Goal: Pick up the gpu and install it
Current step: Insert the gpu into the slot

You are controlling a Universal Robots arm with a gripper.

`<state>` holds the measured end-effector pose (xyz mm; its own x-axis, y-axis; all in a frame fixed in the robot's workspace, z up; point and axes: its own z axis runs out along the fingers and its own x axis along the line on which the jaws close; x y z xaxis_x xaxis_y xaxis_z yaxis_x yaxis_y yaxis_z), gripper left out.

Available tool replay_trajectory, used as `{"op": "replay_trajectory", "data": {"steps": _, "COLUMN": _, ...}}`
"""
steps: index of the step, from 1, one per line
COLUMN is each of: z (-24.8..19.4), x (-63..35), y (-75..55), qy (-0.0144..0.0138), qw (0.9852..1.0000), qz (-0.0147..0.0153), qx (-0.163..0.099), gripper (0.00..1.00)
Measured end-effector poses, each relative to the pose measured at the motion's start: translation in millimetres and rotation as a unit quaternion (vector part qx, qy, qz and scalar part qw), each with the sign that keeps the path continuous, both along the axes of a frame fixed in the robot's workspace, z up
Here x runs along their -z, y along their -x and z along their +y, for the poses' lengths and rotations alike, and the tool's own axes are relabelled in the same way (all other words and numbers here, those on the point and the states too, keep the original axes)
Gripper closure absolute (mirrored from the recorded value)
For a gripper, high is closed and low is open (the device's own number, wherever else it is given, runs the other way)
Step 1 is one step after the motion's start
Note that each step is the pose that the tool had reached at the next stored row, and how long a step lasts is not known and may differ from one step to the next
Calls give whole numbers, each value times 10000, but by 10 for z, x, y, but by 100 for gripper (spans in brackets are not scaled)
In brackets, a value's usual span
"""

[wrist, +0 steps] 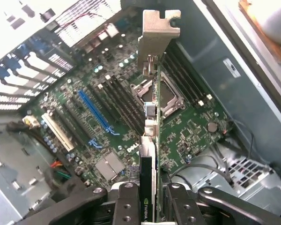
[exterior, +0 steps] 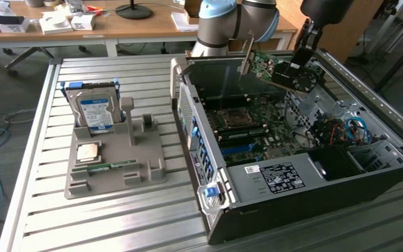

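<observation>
A slatted metal table [exterior: 117, 220] is taken up mostly by an open computer case [exterior: 306, 210] laid on its side, within which a green motherboard [exterior: 247, 128] [wrist: 187, 131] is seen, with a processor socket [wrist: 161, 96], a blue slot [wrist: 96, 112] and, toward the exterior view's right, blue cables [exterior: 356, 128]. Beside the case, on the exterior view's left, a grey holder [exterior: 128, 173] is set on the table. A hard drive [exterior: 96, 110] is stood upright in it, and a processor chip [exterior: 89, 152] and a memory stick [exterior: 107, 167] are laid flat in its lower recesses. The gpu [exterior: 261, 63] [wrist: 151, 117] is held tilted in the air above the open case, clear of the motherboard, and is clamped between the fingers [wrist: 126, 201] of the gripper [exterior: 296, 73] [wrist: 147, 192]. It is shown as a thin green and dark card with a pale metal bracket [wrist: 157, 37] at its far end. From the wrist it is seen edge-on, so its faces cannot be made out, and its near end is hidden between the fingers. The arm is cut off at the frame's edge.
</observation>
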<state>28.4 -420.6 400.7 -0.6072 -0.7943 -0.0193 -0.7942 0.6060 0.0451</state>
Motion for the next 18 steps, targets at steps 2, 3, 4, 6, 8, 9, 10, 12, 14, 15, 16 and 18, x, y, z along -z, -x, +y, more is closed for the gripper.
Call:
{"op": "replay_trajectory", "data": {"steps": 2, "z": 0, "x": 0, "y": 0, "qy": 1, "qw": 9999, "qz": 0, "qx": -157, "gripper": 73}}
{"op": "replay_trajectory", "data": {"steps": 3, "z": 0, "x": 0, "y": 0, "qy": 1, "qw": 9997, "qz": 1, "qx": -235, "gripper": 73}}
{"op": "replay_trajectory", "data": {"steps": 4, "z": 0, "x": 0, "y": 0, "qy": 2, "qw": 9995, "qz": 0, "qx": -318, "gripper": 73}}
{"op": "replay_trajectory", "data": {"steps": 6, "z": 0, "x": 0, "y": 0, "qy": 2, "qw": 9989, "qz": 0, "qx": -474, "gripper": 73}}
{"op": "replay_trajectory", "data": {"steps": 8, "z": 0, "x": 0, "y": 0, "qy": 3, "qw": 9980, "qz": 0, "qx": -630, "gripper": 73}}
{"op": "replay_trajectory", "data": {"steps": 9, "z": 0, "x": 0, "y": 0, "qy": 3, "qw": 9975, "qz": 0, "qx": -708, "gripper": 73}}
{"op": "replay_trajectory", "data": {"steps": 10, "z": 0, "x": 0, "y": 0, "qy": 3, "qw": 9969, "qz": 0, "qx": -786, "gripper": 73}}
{"op": "replay_trajectory", "data": {"steps": 12, "z": 0, "x": 0, "y": 0, "qy": 4, "qw": 9955, "qz": 0, "qx": -948, "gripper": 73}}
{"op": "replay_trajectory", "data": {"steps": 14, "z": 0, "x": 0, "y": 0, "qy": 5, "qw": 9939, "qz": 0, "qx": -1102, "gripper": 73}}
{"op": "replay_trajectory", "data": {"steps": 15, "z": 0, "x": 0, "y": 0, "qy": 5, "qw": 9930, "qz": 0, "qx": -1179, "gripper": 73}}
{"op": "replay_trajectory", "data": {"steps": 16, "z": 0, "x": 0, "y": 0, "qy": 5, "qw": 9921, "qz": 0, "qx": -1256, "gripper": 73}}
{"op": "replay_trajectory", "data": {"steps": 18, "z": 0, "x": 0, "y": 0, "qy": 6, "qw": 9900, "qz": 0, "qx": -1413, "gripper": 73}}
